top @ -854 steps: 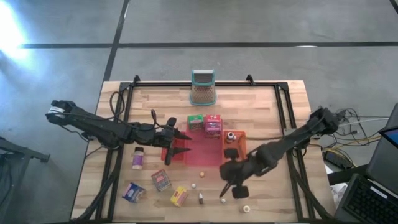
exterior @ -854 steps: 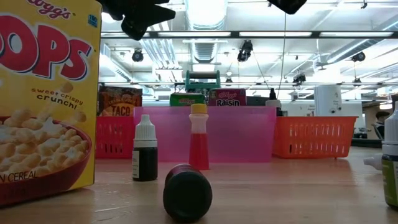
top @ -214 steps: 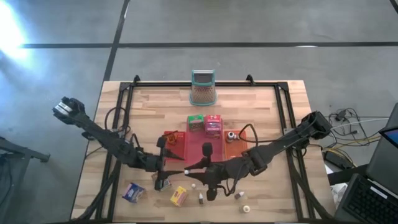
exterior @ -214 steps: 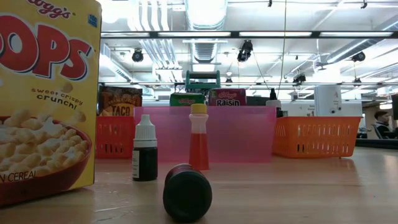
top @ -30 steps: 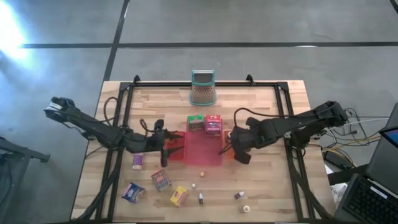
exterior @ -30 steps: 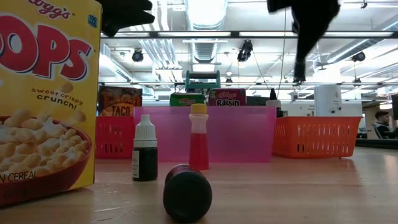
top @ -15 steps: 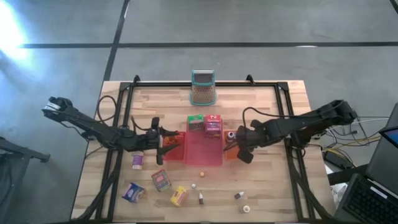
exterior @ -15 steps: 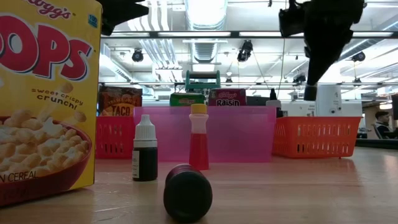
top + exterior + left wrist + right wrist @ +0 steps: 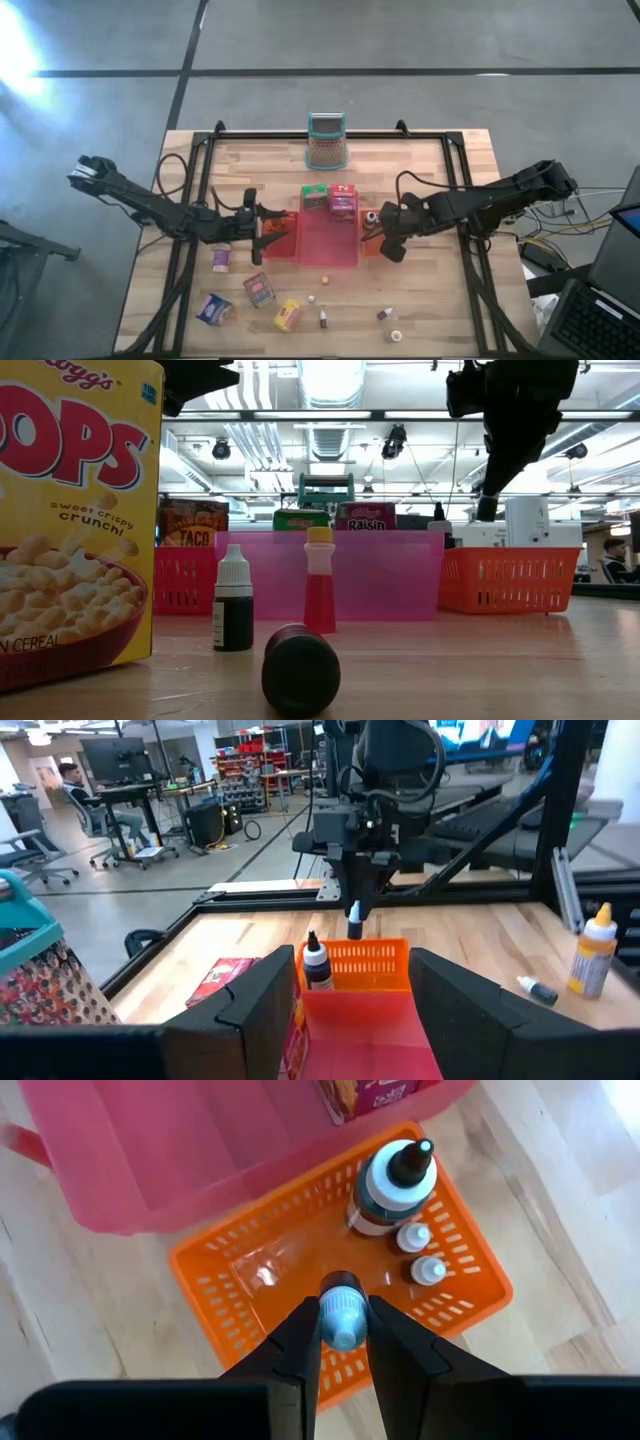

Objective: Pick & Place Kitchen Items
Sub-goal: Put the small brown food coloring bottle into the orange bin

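- Right wrist view: my right gripper pinches a small pale-capped bottle between both fingers, cap toward the camera.
- Directly below that bottle sits the orange basket; beyond my fingertips in it stand a larger dark-capped bottle and two tiny white-capped ones.
- Beside the basket lies the pink tray.
- My left gripper hovers at the tray's opposite end, fingers half spread, holding nothing.

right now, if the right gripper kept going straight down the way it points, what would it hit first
Most likely the bare mesh floor of the orange basket. The right gripper, shut on a small capped bottle, points down into it, clear of the bottles already inside; depth is hard to judge.
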You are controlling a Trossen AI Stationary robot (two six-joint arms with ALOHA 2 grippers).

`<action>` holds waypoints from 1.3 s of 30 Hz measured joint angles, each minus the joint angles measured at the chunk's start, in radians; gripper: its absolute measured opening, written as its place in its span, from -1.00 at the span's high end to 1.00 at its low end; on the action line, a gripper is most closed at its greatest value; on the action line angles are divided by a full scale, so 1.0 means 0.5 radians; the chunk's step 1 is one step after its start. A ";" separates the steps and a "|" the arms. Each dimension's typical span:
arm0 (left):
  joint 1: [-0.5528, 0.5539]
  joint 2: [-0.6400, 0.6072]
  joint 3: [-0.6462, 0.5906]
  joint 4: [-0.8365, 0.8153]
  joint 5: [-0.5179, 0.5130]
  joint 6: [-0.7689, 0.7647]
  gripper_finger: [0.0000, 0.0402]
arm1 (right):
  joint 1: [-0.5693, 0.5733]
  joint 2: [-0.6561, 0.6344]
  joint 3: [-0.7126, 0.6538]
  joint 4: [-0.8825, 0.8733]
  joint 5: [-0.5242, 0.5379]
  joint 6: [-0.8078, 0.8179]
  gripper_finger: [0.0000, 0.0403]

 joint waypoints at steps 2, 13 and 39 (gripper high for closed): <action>0.000 0.001 -0.001 -0.001 0.000 0.031 -0.02 | -0.004 -0.001 0.000 -0.001 0.002 0.000 0.69; 0.000 0.001 -0.006 -0.001 0.000 0.062 -0.02 | -0.069 0.000 0.001 0.053 0.005 -0.014 0.69; 0.001 0.001 -0.006 -0.001 0.000 0.059 -0.02 | -0.084 0.006 -0.168 0.475 -0.106 -0.044 0.69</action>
